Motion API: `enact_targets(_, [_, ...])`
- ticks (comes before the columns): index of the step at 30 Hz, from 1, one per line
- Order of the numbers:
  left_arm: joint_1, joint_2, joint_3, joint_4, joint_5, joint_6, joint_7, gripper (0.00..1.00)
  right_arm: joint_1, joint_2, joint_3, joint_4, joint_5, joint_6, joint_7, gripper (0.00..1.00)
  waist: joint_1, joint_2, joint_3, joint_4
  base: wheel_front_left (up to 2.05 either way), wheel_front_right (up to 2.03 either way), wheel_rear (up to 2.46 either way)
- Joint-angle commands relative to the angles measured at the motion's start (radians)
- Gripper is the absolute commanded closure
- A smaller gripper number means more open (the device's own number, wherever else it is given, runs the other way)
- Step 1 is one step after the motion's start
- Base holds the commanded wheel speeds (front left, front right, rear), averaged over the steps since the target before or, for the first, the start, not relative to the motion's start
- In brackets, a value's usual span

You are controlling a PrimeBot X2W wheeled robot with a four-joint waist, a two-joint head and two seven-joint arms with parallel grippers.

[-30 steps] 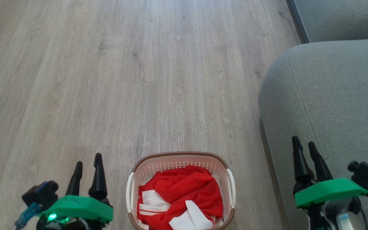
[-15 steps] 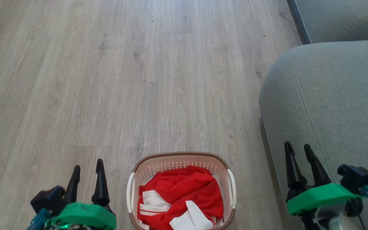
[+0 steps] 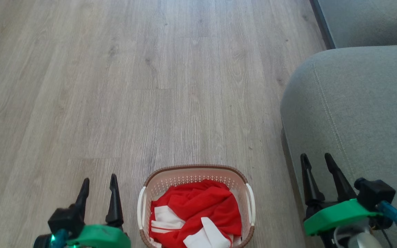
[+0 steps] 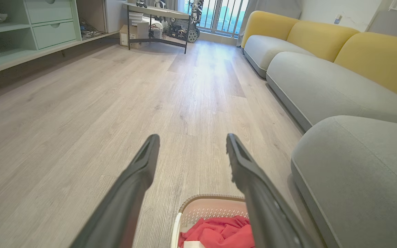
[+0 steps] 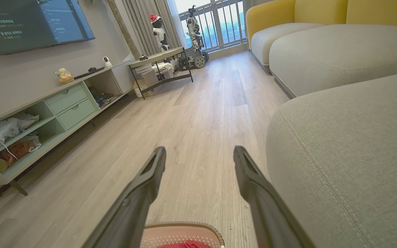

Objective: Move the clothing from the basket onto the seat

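One cream perforated plastic basket with a brown woven-look rim [image 3: 195, 167] is sitting on the pale wood-plank floor [image 3: 115, 86], its far rim facing a wide open stretch of boards. The bright red, white-striped clothing [image 3: 198, 206] is lying heaped inside it; the number of pieces cannot be told. The large grey-green upholstered seat [image 3: 357, 103] is standing on the right, its rounded edge near the basket, not touching. Two grippers are hovering: the left gripper [image 3: 100, 178] over bare floor beside the basket, the right gripper [image 3: 315, 155] at the seat's edge. Both are gaping wide, holding nothing.
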State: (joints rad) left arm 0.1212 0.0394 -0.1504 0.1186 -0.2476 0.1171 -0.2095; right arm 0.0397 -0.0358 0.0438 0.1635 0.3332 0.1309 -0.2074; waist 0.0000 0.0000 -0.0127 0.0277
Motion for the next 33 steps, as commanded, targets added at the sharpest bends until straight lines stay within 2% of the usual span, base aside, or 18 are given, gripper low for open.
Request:
enact_targets(1, [-0.014,0.01,0.02,-0.04,0.037,0.012,-0.018,0.0,-0.01,-0.013,0.03,-0.044,-0.035,0.0,-0.02,0.0,0.0,0.0,-0.001,0.0,0.0,0.0,0.0])
enact_targets(14, [0.007,0.011,0.003,-0.051,0.158,0.04,-0.052,0.0,0.003,-0.014,0.056,-0.055,-0.176,0.0,-0.054,0.0,0.0,0.0,-0.005,0.001,0.0,0.0,0.0])
enact_targets(33, [0.003,0.011,0.007,-0.041,0.151,0.04,-0.052,0.0,-0.001,-0.014,0.055,-0.052,-0.175,0.0,-0.054,0.0,0.0,0.0,0.001,0.0,0.0,0.0,0.0])
